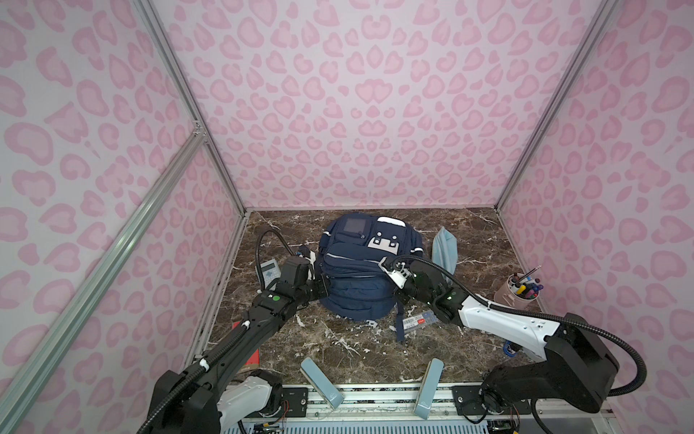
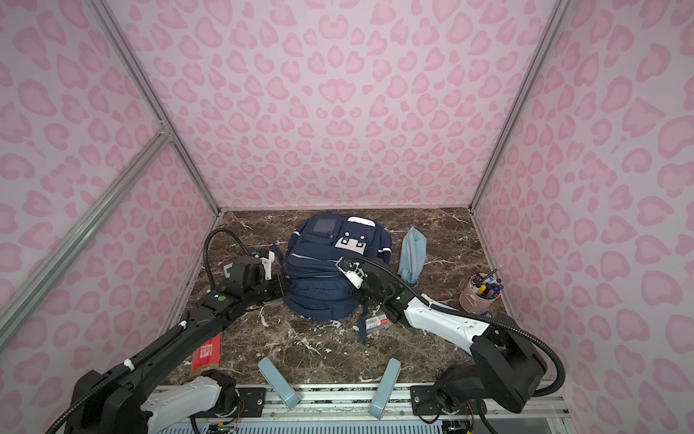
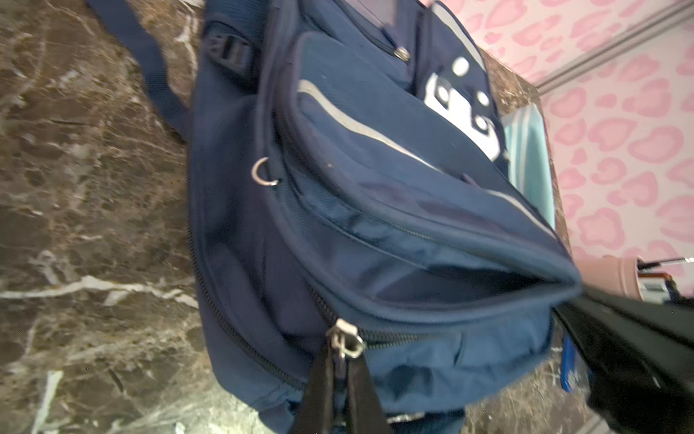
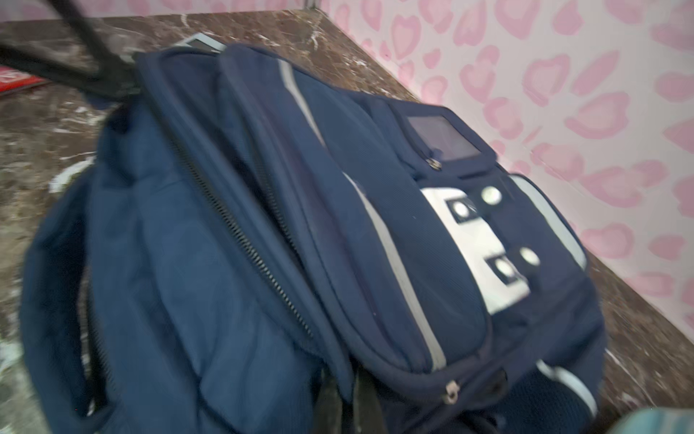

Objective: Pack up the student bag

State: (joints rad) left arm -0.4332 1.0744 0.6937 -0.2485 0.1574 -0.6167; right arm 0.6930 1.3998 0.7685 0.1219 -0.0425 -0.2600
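Two tools engaged on one student bag (image 1: 366,270): navy backpack, lying on its back with pockets up, at mid-rear of the marble bench (image 1: 338,349).

Left tool (image 3: 340,372): closed tight, pinching the metal zipper pull (image 3: 343,344) at the bag's left flank. Right tool (image 4: 349,398): fingers drawn together on an apparent fold of fabric at the rim of a front pocket (image 3: 413,210), on the bag's right flank. Grip judged from the rim pulled to a point in the left wrist view, not seen cleanly.

Step in hand, by judgement: opening of a compartment, with one side anchored and the zipper ready for drawing along its track. Nothing loaded yet, going by the goods lying outside:
- light-blue pouch (image 1: 443,250), just beside the bag on the right
- pink cup of pens (image 1: 520,291), near the right wall
- calculator (image 1: 268,270), behind the left arm
- red book (image 2: 206,355), under the left arm
- flat labelled packet (image 1: 418,321), beside a dangling strap (image 1: 400,323)

Next move: steady pull of the slider along the curved teeth, counter-tension on the opposite side, fabric clear of the track. Soft bag likely to slide or bunch otherwise.

Hidden or doubtful:
- right tool's fingertips, masked in both top views by its own wrist
- right wrist view, smeared by blur
- compartment served by the gripped zipper, not certain
- interior of the gaping pocket, dark, contents untold
- calculator and red book, partly covered by the left arm
- packet's print, too small for reading
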